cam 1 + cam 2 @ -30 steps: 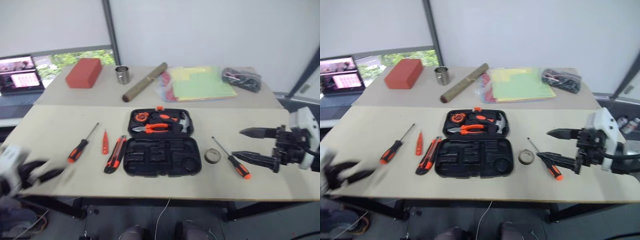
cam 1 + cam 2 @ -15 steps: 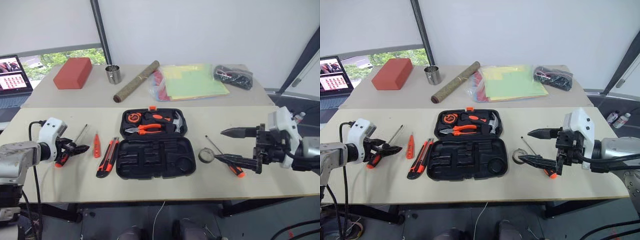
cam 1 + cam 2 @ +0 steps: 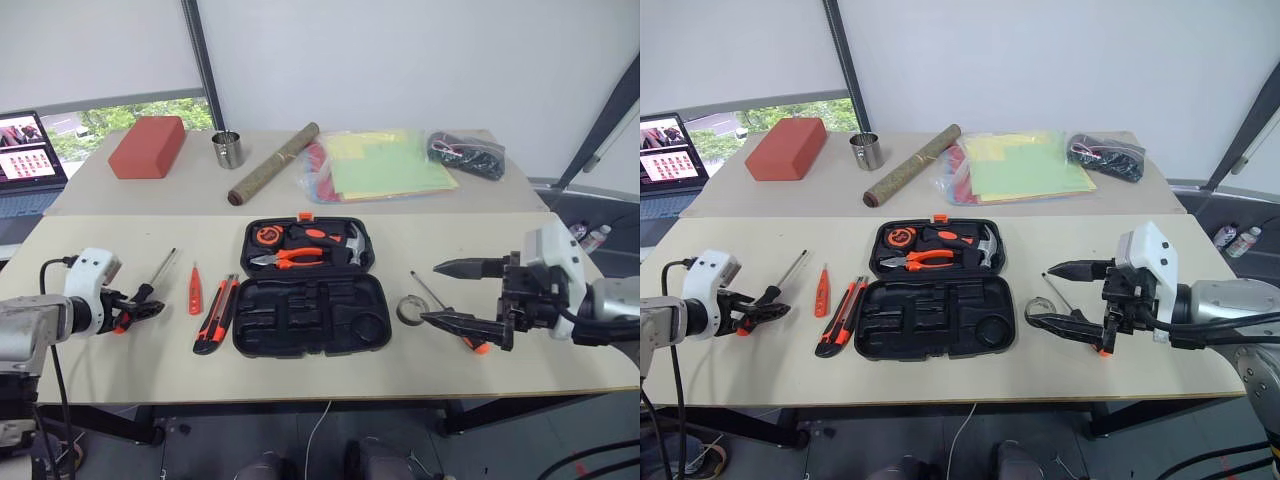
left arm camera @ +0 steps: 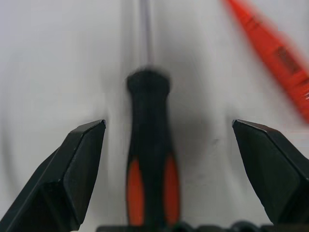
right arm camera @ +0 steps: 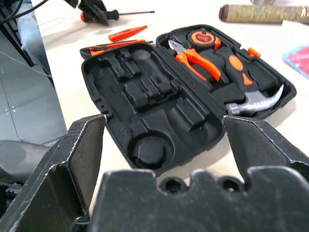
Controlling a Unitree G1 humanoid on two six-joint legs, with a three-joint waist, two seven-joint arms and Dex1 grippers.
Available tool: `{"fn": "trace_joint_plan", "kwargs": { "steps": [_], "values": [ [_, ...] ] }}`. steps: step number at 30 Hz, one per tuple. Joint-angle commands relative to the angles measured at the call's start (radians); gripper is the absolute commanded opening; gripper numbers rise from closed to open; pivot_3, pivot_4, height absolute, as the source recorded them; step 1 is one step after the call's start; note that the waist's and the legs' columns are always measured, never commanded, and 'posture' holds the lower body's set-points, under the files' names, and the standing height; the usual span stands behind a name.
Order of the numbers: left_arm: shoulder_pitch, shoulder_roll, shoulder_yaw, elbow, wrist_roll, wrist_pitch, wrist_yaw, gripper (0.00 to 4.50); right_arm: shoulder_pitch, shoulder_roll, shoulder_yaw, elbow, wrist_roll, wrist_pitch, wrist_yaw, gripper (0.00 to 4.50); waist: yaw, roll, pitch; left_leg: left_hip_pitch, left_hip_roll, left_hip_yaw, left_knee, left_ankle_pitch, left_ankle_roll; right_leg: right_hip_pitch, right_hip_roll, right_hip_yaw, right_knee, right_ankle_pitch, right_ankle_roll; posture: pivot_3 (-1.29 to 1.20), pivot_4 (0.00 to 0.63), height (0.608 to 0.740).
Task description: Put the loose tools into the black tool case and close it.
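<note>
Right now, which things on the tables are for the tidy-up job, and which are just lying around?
For the job:
black tool case, lying open
left screwdriver
small red screwdriver
utility knife
tape roll
right screwdriver

Just lying about:
red block
metal cup
cardboard tube
coloured folders
bag of cables
laptop

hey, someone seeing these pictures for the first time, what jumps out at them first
The black tool case lies open mid-table, with orange-handled pliers and a hammer in its far half. The open left gripper straddles the handle of an orange-and-black screwdriver left of the case. The right gripper hovers open over a second screwdriver near the tape roll.
</note>
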Motion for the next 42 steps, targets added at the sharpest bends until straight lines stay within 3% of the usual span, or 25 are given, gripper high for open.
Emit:
{"fn": "trace_joint_plan", "kwargs": {
  "steps": [1, 2, 4, 6, 11, 16, 22, 26, 31, 37, 42],
  "values": [
    [-0.028, 0.006, -0.061, 0.043, 0.024, -0.017, -0.044, 4.50, -0.029, 0.012, 0.010, -0.030, 0.000, -0.025, -0.009, 4.48, 0.002, 0.000, 0.000, 0.000, 0.000, 0.000, 0.000, 0.000, 0.000, 0.000, 0.000, 0.000, 0.000, 0.000, 0.000, 0.00, 0.150, 0.736],
    [-0.029, 0.006, -0.079, 0.053, 0.036, -0.029, -0.051, 3.98, -0.032, 0.014, 0.015, -0.033, -0.001, -0.026, -0.010, 4.50, 0.003, 0.001, 0.000, 0.000, -0.001, 0.000, 0.000, 0.000, 0.000, 0.000, 0.000, 0.000, 0.001, 0.000, 0.000, 0.00, 0.150, 0.736],
    [-0.036, 0.003, -0.098, 0.082, 0.064, -0.067, -0.049, 3.46, -0.038, 0.016, 0.019, -0.040, 0.003, -0.023, -0.013, 4.50, 0.007, 0.001, -0.001, 0.001, -0.001, 0.000, 0.000, 0.000, 0.000, 0.000, -0.001, 0.001, 0.001, 0.000, 0.000, 0.00, 0.150, 0.736],
    [-0.053, 0.001, -0.094, 0.112, 0.075, -0.100, -0.053, 2.60, -0.038, 0.014, 0.017, -0.044, 0.009, -0.016, -0.016, 4.50, 0.009, 0.001, -0.001, 0.001, -0.001, 0.000, 0.000, 0.000, 0.000, 0.000, -0.002, 0.001, 0.001, 0.000, 0.000, 0.00, 0.150, 0.736],
    [-0.162, 0.029, -0.057, 0.139, 0.028, -0.166, -0.152, 1.00, -0.004, -0.008, -0.003, -0.059, 0.001, -0.015, -0.003, 4.50, 0.011, 0.001, 0.000, 0.001, 0.000, 0.000, 0.001, 0.000, 0.000, 0.000, -0.002, 0.001, 0.002, 0.000, 0.000, 0.00, 0.150, 0.736],
    [-0.319, 0.060, -0.122, 0.059, -0.026, -0.345, -0.481, 0.95, 0.005, -0.019, -0.004, -0.088, -0.023, -0.039, -0.004, 4.50, 0.020, -0.005, 0.002, -0.009, 0.002, -0.002, 0.010, 0.000, 0.000, -0.003, 0.001, -0.009, 0.003, 0.000, 0.000, 0.00, 0.150, 0.736],
    [-0.470, -0.039, -0.320, 0.046, 0.019, -0.517, -0.766, 0.95, 0.036, -0.020, -0.010, -0.144, -0.007, -0.016, -0.030, 4.50, 0.018, -0.004, 0.002, -0.012, 0.000, -0.002, 0.013, 0.000, 0.001, -0.004, 0.001, -0.013, 0.008, 0.000, 0.000, 0.00, 0.150, 0.736],
    [-0.572, -0.175, -0.449, 0.162, 0.141, -0.662, -0.775, 0.95, 0.041, -0.006, -0.002, -0.164, -0.024, -0.020, -0.076, 4.50, 0.021, -0.005, 0.002, -0.012, 0.001, -0.003, 0.019, 0.000, 0.001, -0.003, 0.002, -0.013, 0.009, 0.000, 0.000, 0.00, 0.150, 0.736],
    [-0.657, -0.324, -0.526, 0.339, 0.239, -0.801, -0.754, 0.95, 0.056, 0.020, 0.011, -0.179, -0.045, -0.020, -0.140, 4.50, 0.018, -0.005, 0.002, -0.015, 0.002, -0.007, 0.023, 0.000, 0.002, -0.002, 0.002, -0.010, 0.009, 0.000, 0.000, 0.00, 0.150, 0.736],
    [-0.722, -0.430, -0.555, 0.518, 0.323, -0.878, -0.702, 0.95, 0.078, 0.044, 0.019, -0.187, -0.068, -0.030, -0.179, 4.50, 0.016, -0.006, 0.002, -0.016, 0.002, -0.009, 0.023, 0.000, 0.002, -0.002, 0.002, -0.012, 0.009, 0.000, 0.000, 0.00, 0.150, 0.736],
    [-0.760, -0.463, -0.564, 0.626, 0.377, -0.941, -0.705, 0.95, 0.092, 0.060, 0.002, -0.198, -0.064, -0.026, -0.204, 4.50, 0.018, -0.006, 0.002, -0.018, 0.002, -0.012, 0.027, -0.001, 0.004, -0.002, 0.002, -0.013, 0.009, 0.000, 0.000, 0.00, 0.150, 0.736]
  ]
}}
